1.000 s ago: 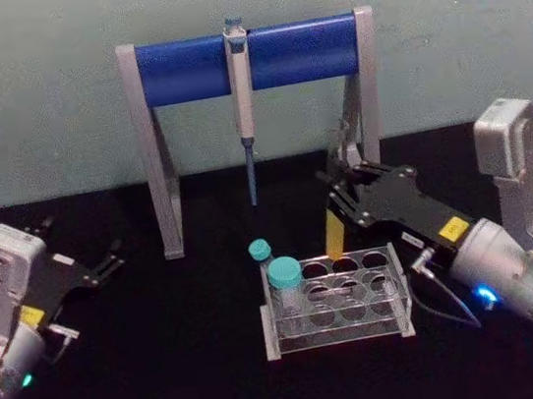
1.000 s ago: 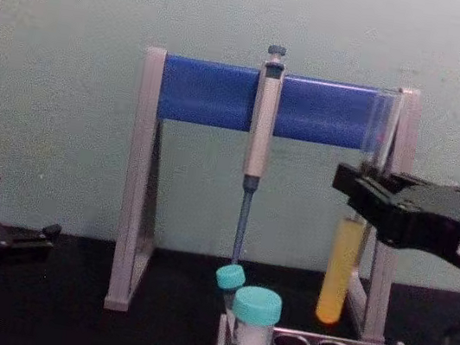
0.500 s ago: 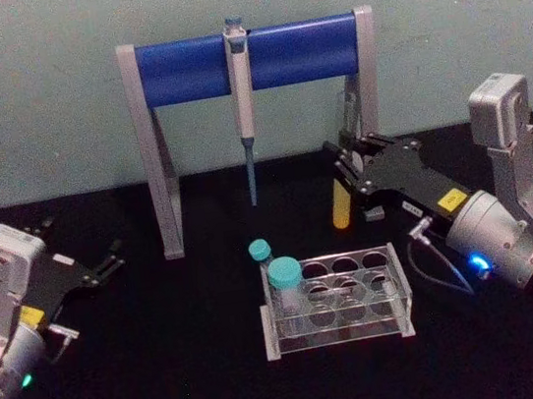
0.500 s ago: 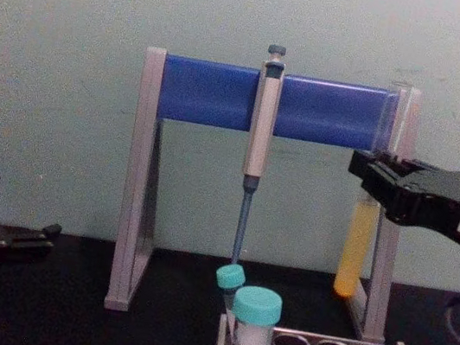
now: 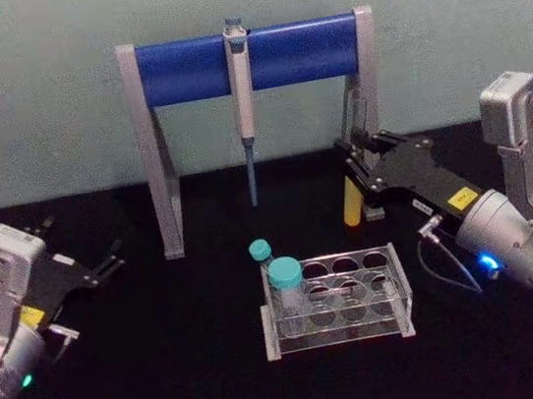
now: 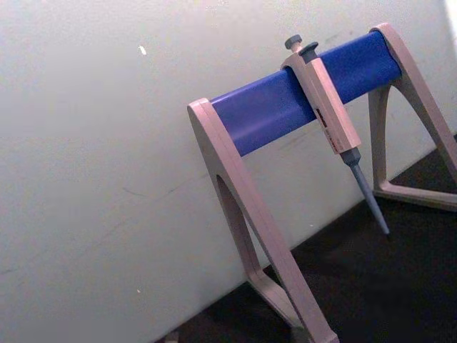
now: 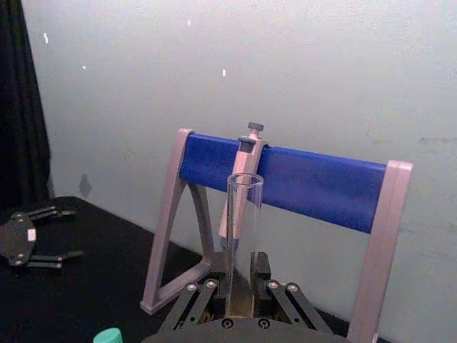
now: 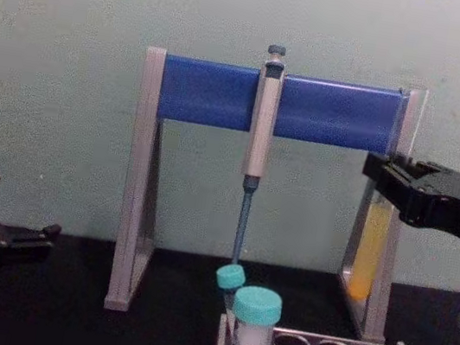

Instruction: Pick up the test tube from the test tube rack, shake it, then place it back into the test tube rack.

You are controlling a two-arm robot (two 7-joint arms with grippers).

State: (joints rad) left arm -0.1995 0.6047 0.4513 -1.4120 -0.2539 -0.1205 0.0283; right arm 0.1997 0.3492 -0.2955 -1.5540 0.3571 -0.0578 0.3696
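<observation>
Head view: my right gripper [image 5: 356, 165] is clamped on the test tube [image 5: 350, 203], pinching the glass just above the yellow liquid. The tube is out of the test tube rack [image 5: 399, 285] and hangs behind the rack's right end, close in front of the right leg of the pipette stand [image 5: 189, 68].

In the chest view the tube [image 8: 367, 260] overlaps that leg and leans slightly, and my fingers [image 8: 383, 181] cross it about halfway up. My right wrist camera looks along the open clear mouth of the tube [image 7: 243, 229], which rises from between my closed jaws.

Two teal-capped tubes [image 5: 284, 274] sit at the rack's left end; the other holes I can see hold nothing. A grey pipette [image 5: 240, 74] hangs from the stand's blue bar.

My left gripper [image 5: 85, 237] rests low over the black table [image 5: 172, 372] at the far left, fingers spread, gripping nothing.
</observation>
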